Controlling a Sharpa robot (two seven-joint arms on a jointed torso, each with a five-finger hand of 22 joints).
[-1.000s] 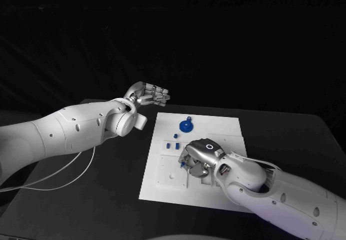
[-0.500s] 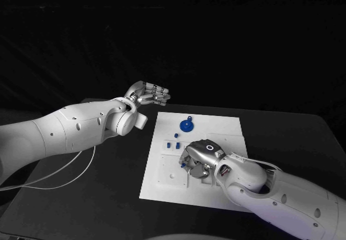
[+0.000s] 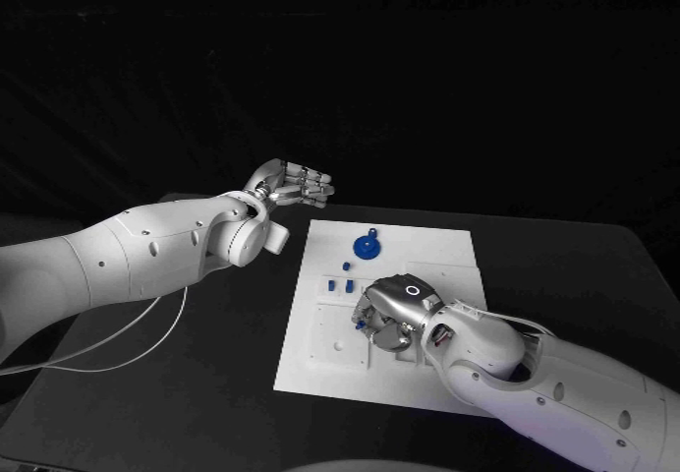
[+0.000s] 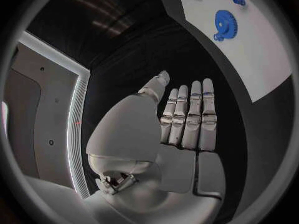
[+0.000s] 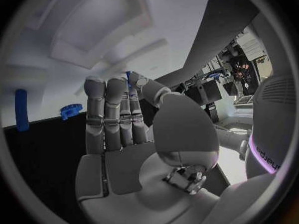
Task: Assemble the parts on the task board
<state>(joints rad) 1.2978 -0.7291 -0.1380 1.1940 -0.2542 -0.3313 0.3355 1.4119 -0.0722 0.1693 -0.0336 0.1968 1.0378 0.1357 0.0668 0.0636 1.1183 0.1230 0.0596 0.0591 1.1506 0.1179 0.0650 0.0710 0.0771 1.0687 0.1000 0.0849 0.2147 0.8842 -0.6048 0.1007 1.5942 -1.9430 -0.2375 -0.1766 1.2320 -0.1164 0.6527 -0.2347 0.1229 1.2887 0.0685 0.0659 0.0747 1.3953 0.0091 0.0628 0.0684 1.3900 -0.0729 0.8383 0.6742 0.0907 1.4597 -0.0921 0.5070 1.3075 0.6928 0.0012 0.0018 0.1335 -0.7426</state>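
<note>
The right robot hand (image 3: 391,313) hovers over the middle of the white rectangular task board (image 3: 319,364), on the black worktop (image 3: 212,393), and pinches a small blue part (image 5: 129,77) between thumb and fingertips. Just beyond it stand small blue pegs (image 3: 337,285). A round blue gear (image 3: 366,247) lies near the board's far edge. The left robot hand (image 3: 294,185) hovers beyond the board's far left corner, fingers straight and together, holding nothing.

My right hand (image 3: 394,310) covers the middle of the task board (image 3: 439,256); whatever lies beneath my palm is hidden. A sliver of blue part (image 5: 129,78) shows between my fingertips in the right wrist view, too little to identify or confirm a grip. Small blue pieces (image 3: 337,285) at nine o'clock of that hand are too small to tell apart. Right forearm cut off at the picture's edge.
</note>
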